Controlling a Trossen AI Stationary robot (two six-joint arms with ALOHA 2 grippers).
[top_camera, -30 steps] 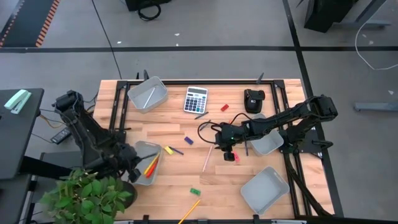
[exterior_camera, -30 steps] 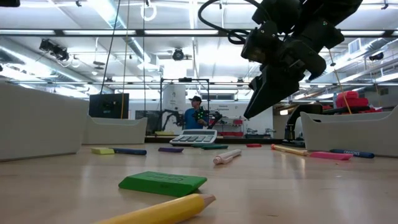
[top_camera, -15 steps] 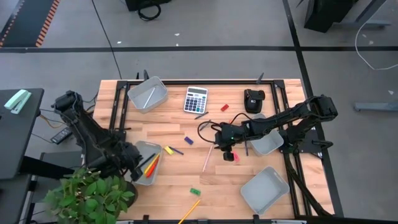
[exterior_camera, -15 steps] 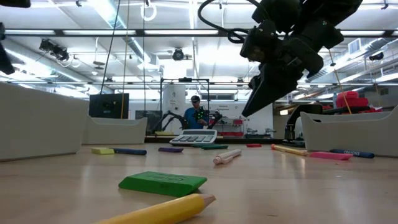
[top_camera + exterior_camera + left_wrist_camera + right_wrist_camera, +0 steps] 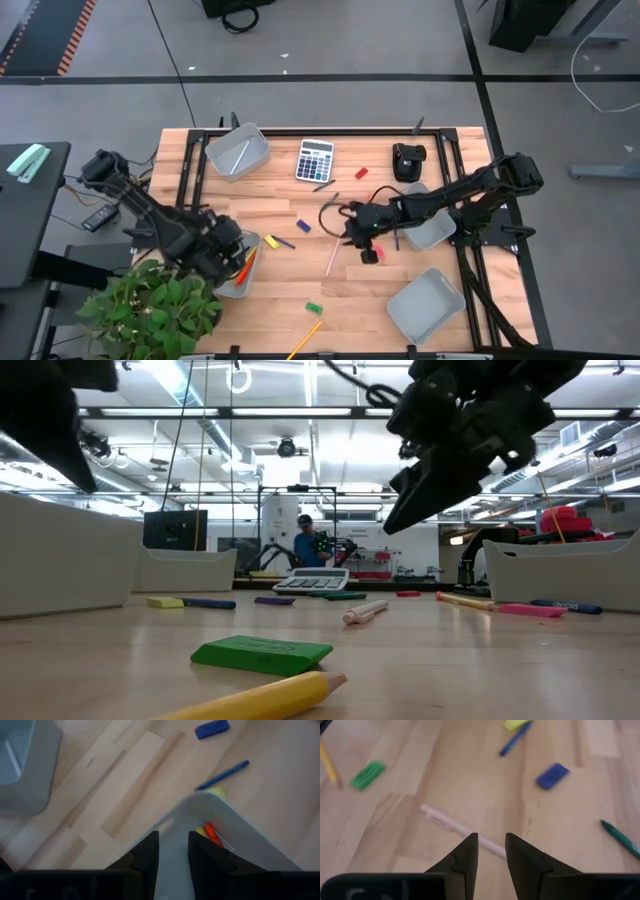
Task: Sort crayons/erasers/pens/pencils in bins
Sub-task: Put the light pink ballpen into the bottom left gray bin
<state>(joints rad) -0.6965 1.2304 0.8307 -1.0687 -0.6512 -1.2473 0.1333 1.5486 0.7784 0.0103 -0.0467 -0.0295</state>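
Crayons: orange and yellow sticks (image 5: pixel 243 266) lying inside the near-left bin (image 5: pixel 232 283); same sticks seen red-orange in left wrist view (image 5: pixel 212 834).
Pencils: pale one (image 5: pixel 331 258) flat on bare table mid-board, directly under right claw, seen between its fingers (image 5: pixel 462 831); yellow one (image 5: pixel 305 338) at near edge, tip large in low view (image 5: pixel 270 698); one more inside far-left bin (image 5: pixel 238 152).
Pens: blue one (image 5: pixel 283 242) just beside a small yellow piece (image 5: pixel 271 240), outside near-left bin's corner; green one (image 5: pixel 620 838) off to the side in right wrist view.
Erasers: green (image 5: pixel 314 308) near the yellow pencil; blue (image 5: pixel 302 226) mid-board; red (image 5: pixel 361 173) by the calculator (image 5: pixel 314 159).
Bins: four grey trays; two on right side, one (image 5: pixel 432 230) under right arm, one (image 5: pixel 426 303) at near-right corner.
Left claw (image 5: pixel 225 245): over near-left bin, fingers (image 5: pixel 146 855) parted by a narrow gap, nothing between them, bin floor showing through.
Right claw (image 5: pixel 363 237): hanging above pale pencil, clear of table in low view (image 5: pixel 415 495); fingers a little apart, gripping nothing.
Table (image 5: pixel 280 205): light wood slats, black frame rails.
Surroundings: black device (image 5: pixel 407 160) at far right; leafy plant (image 5: pixel 150 310) at near-left corner; person (image 5: pixel 311 543) far off in room behind.
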